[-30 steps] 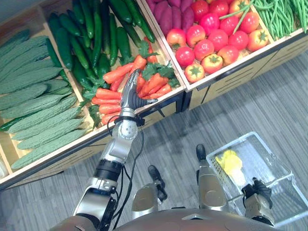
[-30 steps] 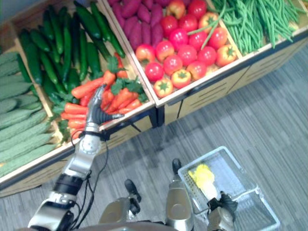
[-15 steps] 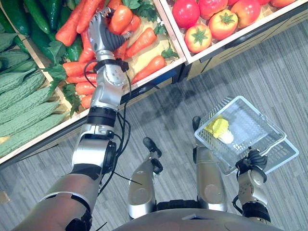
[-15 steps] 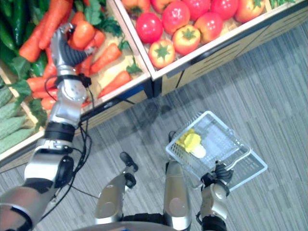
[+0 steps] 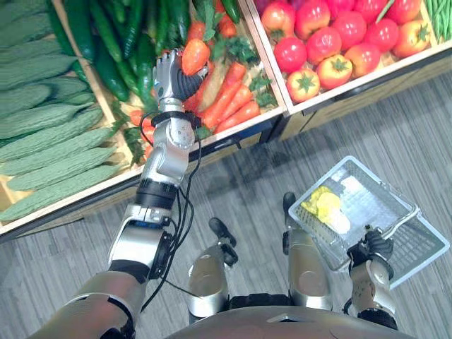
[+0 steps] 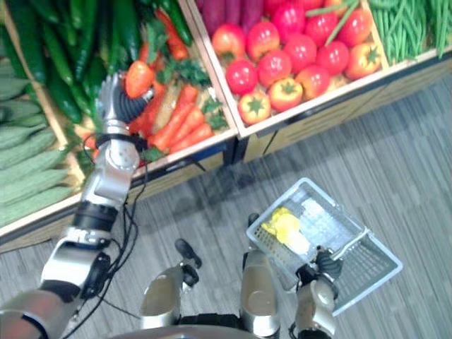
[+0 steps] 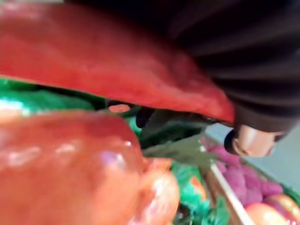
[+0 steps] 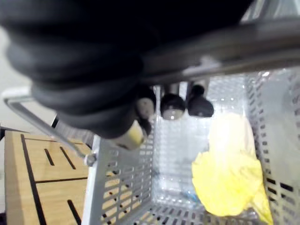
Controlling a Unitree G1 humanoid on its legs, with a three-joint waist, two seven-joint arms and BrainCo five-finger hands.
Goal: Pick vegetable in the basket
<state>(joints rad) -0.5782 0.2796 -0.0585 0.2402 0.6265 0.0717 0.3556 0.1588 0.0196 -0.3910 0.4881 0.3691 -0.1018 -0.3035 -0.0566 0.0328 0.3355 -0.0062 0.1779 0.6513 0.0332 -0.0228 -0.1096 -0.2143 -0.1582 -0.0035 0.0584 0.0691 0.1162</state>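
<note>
Left robot hand (image 5: 171, 76) up over carrot section of wooden produce stand (image 5: 63, 205), fingers curled round 1 carrot (image 5: 195, 56). Carrot lies in palm, thick end poking past fingertips, loose carrot pile (image 5: 229, 102) beneath. Right robot hand (image 5: 373, 248) low at right, closed round handle (image 8: 225, 51) of grey mesh basket (image 8: 119, 192). Basket over grey floor (image 5: 318, 141), well apart from held carrot; 1 yellow vegetable (image 5: 321, 205) inside. Tomatoes (image 5: 332, 42) in neighbouring section.

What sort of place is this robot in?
Probably a grocery shop's produce section, or a mock-up: wooden bins hold carrots, tomatoes and cucumbers; the left hand grips a carrot, the right hand carries a wire shopping basket.
</note>
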